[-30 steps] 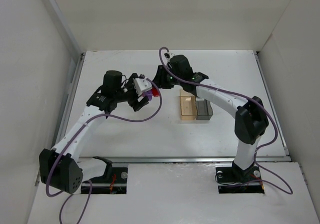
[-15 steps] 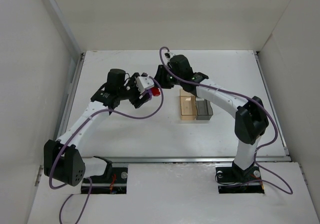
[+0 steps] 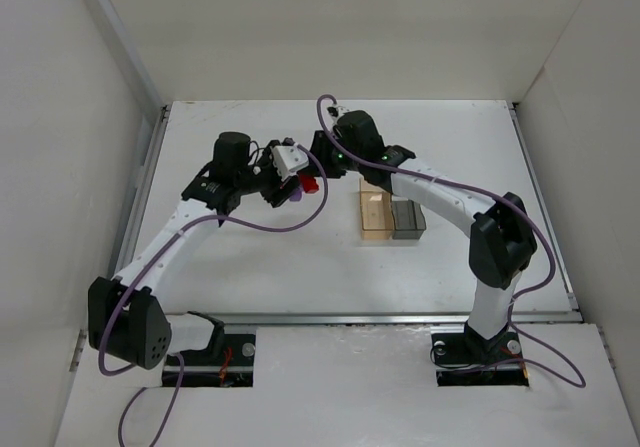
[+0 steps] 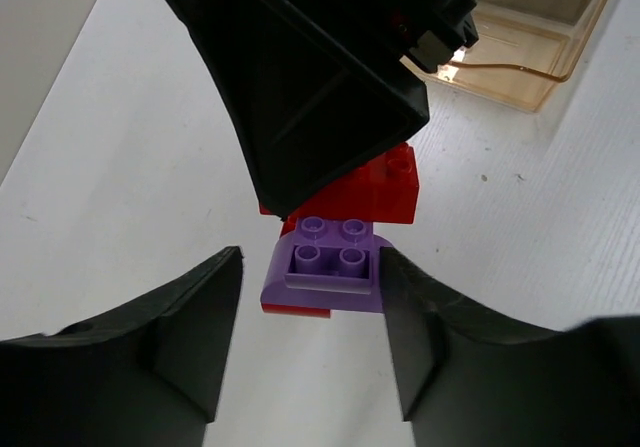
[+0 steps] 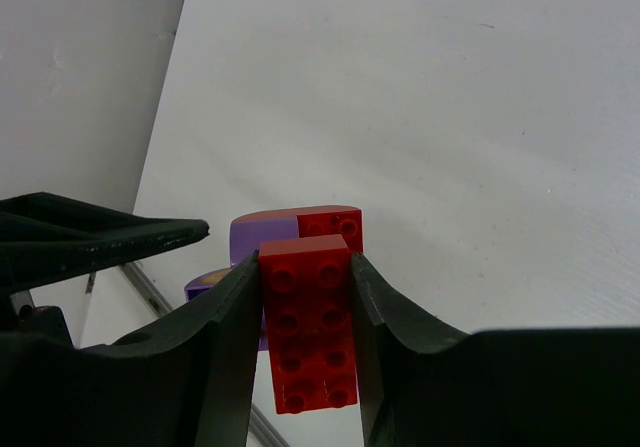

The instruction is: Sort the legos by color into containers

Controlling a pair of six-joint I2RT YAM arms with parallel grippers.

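left wrist: purple brick (image 4: 325,269), four studs

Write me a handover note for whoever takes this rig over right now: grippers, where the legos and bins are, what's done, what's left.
Right gripper: shut on the red brick of a joined red-and-purple cluster.
Left gripper: open, jaws either side of the purple brick, not yet clamped.
Amber bin and grey bin: side by side, right of the cluster in the top view; no brick seen in either.
Done: nothing sorted yet.
Left: pull the bricks apart, drop each colour in its own bin.
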